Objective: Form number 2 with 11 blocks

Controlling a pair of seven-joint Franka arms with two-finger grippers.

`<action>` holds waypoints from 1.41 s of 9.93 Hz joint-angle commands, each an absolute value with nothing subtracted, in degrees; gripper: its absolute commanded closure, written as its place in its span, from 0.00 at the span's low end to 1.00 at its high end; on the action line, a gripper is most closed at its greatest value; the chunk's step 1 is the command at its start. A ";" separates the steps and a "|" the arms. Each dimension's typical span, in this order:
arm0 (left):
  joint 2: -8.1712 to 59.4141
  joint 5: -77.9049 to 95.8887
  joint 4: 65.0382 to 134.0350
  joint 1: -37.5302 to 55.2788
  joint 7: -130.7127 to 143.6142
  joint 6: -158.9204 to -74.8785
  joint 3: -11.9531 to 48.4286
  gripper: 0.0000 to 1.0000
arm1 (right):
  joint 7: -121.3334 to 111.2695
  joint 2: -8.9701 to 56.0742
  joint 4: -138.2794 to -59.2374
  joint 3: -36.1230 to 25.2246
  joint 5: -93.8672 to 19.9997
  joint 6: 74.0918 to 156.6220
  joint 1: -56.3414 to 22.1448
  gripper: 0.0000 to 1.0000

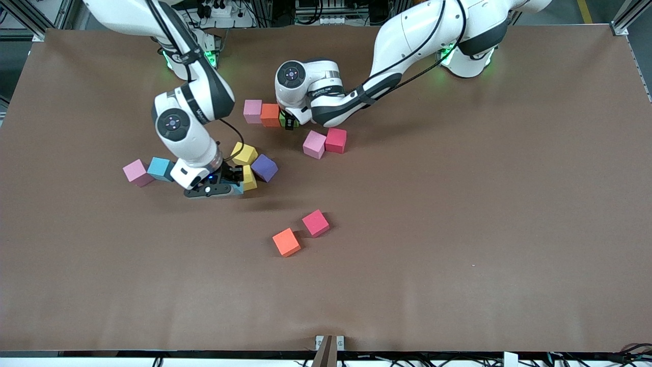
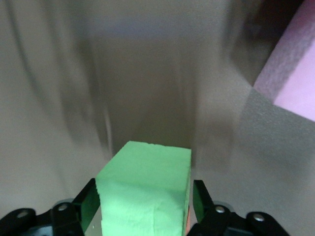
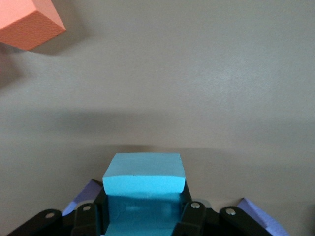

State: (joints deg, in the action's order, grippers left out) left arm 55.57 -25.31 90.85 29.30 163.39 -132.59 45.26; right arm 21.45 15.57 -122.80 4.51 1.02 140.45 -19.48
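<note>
A short row of blocks lies near the robots' bases: pale pink (image 1: 252, 111), orange (image 1: 270, 114), then green (image 2: 145, 191) at its end. My left gripper (image 1: 289, 122) stands open around the green block, with a slim gap on each side. My right gripper (image 1: 232, 181) is shut on a light blue block (image 3: 143, 179), low over a cluster of two yellow blocks (image 1: 244, 153) and a purple one (image 1: 264, 167). Another pale pink block (image 1: 314, 144) touches a crimson one (image 1: 336, 140) just nearer the camera than the row. No finished number 2 shows.
A pink block (image 1: 137, 172) and a light blue block (image 1: 161, 168) lie beside the right gripper, toward the right arm's end. A hot-pink cube (image 1: 316, 223) and a second orange block (image 1: 286, 242) sit nearer the camera, mid-table.
</note>
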 commanded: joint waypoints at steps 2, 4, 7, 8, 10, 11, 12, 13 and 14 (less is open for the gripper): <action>55.72 -31.38 91.41 29.62 184.75 -132.98 46.41 0.09 | 27.40 15.29 -122.08 5.18 0.62 139.31 -19.77 1.00; 55.55 -31.29 91.32 29.36 184.48 -132.89 47.28 0.06 | 31.88 15.21 -122.08 7.46 0.62 139.31 -19.69 1.00; 55.37 -31.38 91.41 29.09 184.31 -132.19 48.33 0.06 | 34.96 15.12 -121.73 9.31 0.62 136.77 -19.69 1.00; 55.20 -31.38 91.41 29.00 184.31 -131.75 48.60 0.06 | 36.20 14.94 -121.55 10.53 0.62 136.15 -19.60 1.00; 54.85 -31.38 91.41 28.83 184.22 -131.66 48.69 0.06 | 37.09 14.77 -120.76 10.90 0.62 134.48 -19.60 1.00; 54.84 -31.46 91.23 28.83 184.13 -131.31 48.69 0.06 | 38.05 14.77 -120.76 11.59 0.62 134.47 -19.60 1.00; 54.76 -31.38 91.14 28.65 184.13 -131.05 48.69 0.06 | 39.27 14.77 -120.67 12.38 0.62 134.47 -19.60 1.00; 54.76 -31.38 91.14 28.65 184.13 -130.52 48.78 0.06 | 40.33 14.77 -120.24 13.00 0.62 134.39 -19.60 1.00; 54.67 -31.46 91.14 28.22 184.04 -129.91 49.48 0.06 | 41.04 14.77 -119.89 13.62 0.62 134.38 -19.60 1.00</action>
